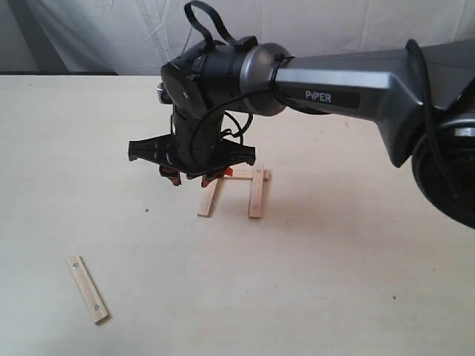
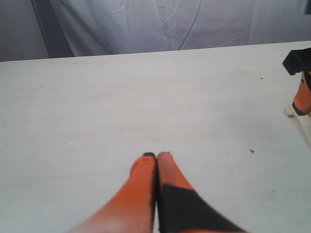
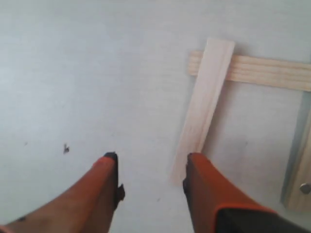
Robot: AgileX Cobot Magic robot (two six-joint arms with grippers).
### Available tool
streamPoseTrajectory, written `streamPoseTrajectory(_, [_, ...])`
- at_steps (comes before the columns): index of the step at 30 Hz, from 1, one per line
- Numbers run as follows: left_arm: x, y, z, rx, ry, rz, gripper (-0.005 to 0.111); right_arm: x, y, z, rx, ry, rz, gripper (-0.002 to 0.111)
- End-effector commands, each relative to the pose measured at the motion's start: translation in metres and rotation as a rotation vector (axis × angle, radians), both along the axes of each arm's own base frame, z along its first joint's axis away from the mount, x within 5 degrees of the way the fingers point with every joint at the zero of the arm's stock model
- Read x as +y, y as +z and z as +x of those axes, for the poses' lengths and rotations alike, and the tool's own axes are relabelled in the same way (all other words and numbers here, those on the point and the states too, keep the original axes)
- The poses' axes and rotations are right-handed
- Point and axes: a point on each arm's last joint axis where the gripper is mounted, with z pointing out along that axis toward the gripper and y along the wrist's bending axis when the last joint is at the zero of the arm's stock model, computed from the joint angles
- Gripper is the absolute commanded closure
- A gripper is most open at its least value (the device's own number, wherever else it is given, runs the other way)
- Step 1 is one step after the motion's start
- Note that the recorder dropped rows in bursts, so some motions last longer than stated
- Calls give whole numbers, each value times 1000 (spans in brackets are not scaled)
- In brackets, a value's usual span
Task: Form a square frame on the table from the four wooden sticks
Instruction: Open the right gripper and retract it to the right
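Three pale wooden sticks form an open U on the table (image 1: 334, 282): a cross stick (image 1: 241, 174) at the back, a slanted stick (image 1: 211, 200) and a straighter stick (image 1: 256, 194) with grey dots. The fourth stick (image 1: 88, 289), with two grey dots, lies alone at the near left. My right gripper (image 1: 191, 179) hangs open just left of the U. In the right wrist view the right gripper (image 3: 153, 158) is empty, one finger beside the end of the slanted stick (image 3: 204, 102). My left gripper (image 2: 156, 155) is shut over bare table, holding nothing.
The right arm (image 1: 349, 89) reaches across the middle from the right. A white cloth backdrop (image 1: 111, 30) hangs behind the table's far edge. A small dark speck (image 1: 146, 210) marks the table. The right gripper's orange finger (image 2: 302, 99) shows at the edge of the left wrist view.
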Motion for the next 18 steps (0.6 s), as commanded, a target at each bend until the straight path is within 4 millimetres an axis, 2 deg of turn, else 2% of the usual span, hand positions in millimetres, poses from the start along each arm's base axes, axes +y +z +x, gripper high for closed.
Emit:
streamPoseTrajectory(1, [0, 0, 0, -14, 1, -1, 107, 6, 23, -17, 34, 159, 25, 64])
streamPoseTrajectory(4, [0, 0, 0, -14, 1, -1, 107, 13, 34, -34, 43, 259, 9, 65])
streamPoseTrajectory(7, [0, 0, 0, -14, 1, -1, 107, 20, 41, -54, 74, 418, 3, 74])
streamPoseTrajectory(9, [0, 0, 0, -14, 1, -1, 107, 23, 46, -65, 111, 497, 20, 88])
streamPoseTrajectory(12, [0, 0, 0, -14, -3, -1, 107, 23, 55, -70, 112, 516, 36, 109])
streamPoseTrajectory(18, [0, 0, 0, -14, -3, -1, 107, 7, 77, -80, 86, 553, 33, 108])
